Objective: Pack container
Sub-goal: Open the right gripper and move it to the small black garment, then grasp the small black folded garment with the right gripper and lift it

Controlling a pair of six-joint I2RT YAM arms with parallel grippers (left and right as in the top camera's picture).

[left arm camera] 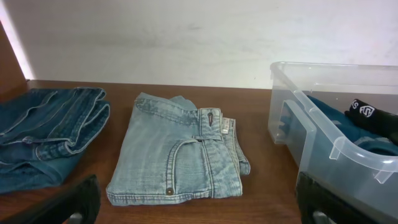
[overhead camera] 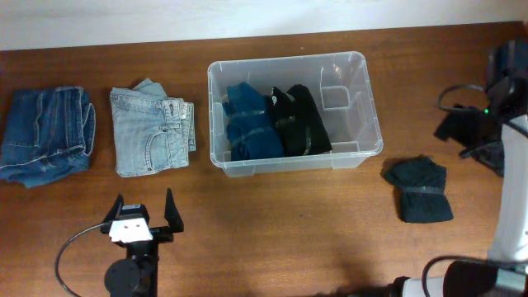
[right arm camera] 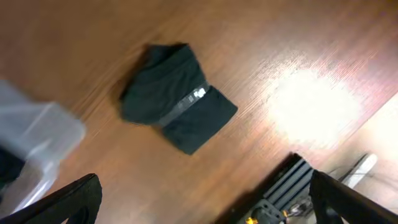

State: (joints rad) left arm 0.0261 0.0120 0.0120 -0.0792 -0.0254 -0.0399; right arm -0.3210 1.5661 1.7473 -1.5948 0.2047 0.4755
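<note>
The container [overhead camera: 295,162] is a clear plastic tub at the table's centre. It holds a folded blue garment [overhead camera: 247,122] and a folded black garment [overhead camera: 299,120]; its right part is empty. A black banded bundle [overhead camera: 419,191] lies on the table to its right and also shows in the right wrist view [right arm camera: 174,96]. My left gripper [overhead camera: 142,213] is open and empty near the front edge, facing the light jeans [left arm camera: 180,152]. My right gripper [overhead camera: 460,125] is open and empty, raised above the table right of the bundle.
Folded light blue jeans [overhead camera: 153,128] lie left of the container, and folded dark blue jeans [overhead camera: 45,132] lie at the far left. The container's corner shows in the left wrist view [left arm camera: 339,149] and the right wrist view [right arm camera: 37,134]. The right arm's base [right arm camera: 280,193] stands at the table's front edge.
</note>
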